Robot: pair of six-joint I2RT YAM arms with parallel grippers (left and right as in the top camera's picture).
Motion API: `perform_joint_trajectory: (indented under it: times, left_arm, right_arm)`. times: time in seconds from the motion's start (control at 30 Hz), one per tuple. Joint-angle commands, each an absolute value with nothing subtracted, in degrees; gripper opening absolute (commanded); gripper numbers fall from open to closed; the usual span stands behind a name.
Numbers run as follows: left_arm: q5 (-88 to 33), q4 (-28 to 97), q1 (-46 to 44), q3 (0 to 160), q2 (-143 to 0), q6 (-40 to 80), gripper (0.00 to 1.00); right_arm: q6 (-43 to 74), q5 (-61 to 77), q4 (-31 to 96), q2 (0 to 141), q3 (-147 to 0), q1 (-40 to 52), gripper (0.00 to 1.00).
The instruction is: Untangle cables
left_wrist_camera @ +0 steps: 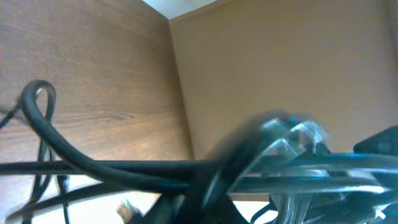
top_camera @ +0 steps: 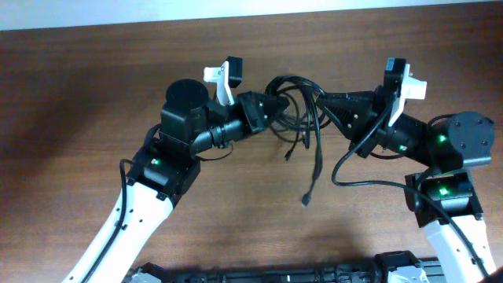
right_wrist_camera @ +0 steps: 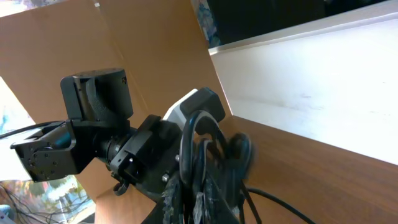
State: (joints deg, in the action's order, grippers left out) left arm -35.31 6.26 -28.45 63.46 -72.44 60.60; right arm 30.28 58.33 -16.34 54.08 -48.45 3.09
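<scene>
The cables (top_camera: pixel 297 106) hang in a black knot of loops near the middle of the table's (top_camera: pixel 78 94) far edge, bunched between the two grippers. From the knot one long strand runs toward the near edge and ends in a small plug (top_camera: pixel 305 202) hanging above the table. A shorter end (top_camera: pixel 289 156) stops partway along it.

The left gripper (top_camera: pixel 271 110) meets the knot from the left side. Its wrist view shows a thick strand (left_wrist_camera: pixel 124 167) crossing close to the lens with a small loop at its left end. The rest there is blurred, so I cannot tell whether the fingers are apart or together.

The right gripper (top_camera: pixel 324 101) meets the knot from the right side. In its wrist view a tall loop (right_wrist_camera: pixel 202 155) stands up out of a tight bundle at the bottom centre, and the jaws look clamped on that bundle. Behind the loop is the left arm (right_wrist_camera: pixel 99 137), and a white wall (right_wrist_camera: pixel 311 81) rises beyond the table's far edge.
</scene>
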Motion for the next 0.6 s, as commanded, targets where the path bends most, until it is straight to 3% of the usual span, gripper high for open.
perform_joint_trajectory:
  times: [0.0, 0.2, 0.57]
  left_arm:
    - [-35.16, 5.78, -28.47, 64.55, -72.31, 60.82, 0.0]
    - [-35.16, 5.58, -26.3, 64.55, -72.29, 58.5, 0.0]
    - [-40.38, 5.5, -13.43, 64.55, -72.29, 55.61, 0.0]
  right_arm:
    - [30.24, 59.72, -16.47, 53.84, -48.99, 2.96, 0.04]
    - [26.74, 58.78, -11.84, 55.18, -48.97, 2.9, 0.04]
    - [19.77, 53.67, 1.85, 55.72, -48.97, 1.74, 0.04]
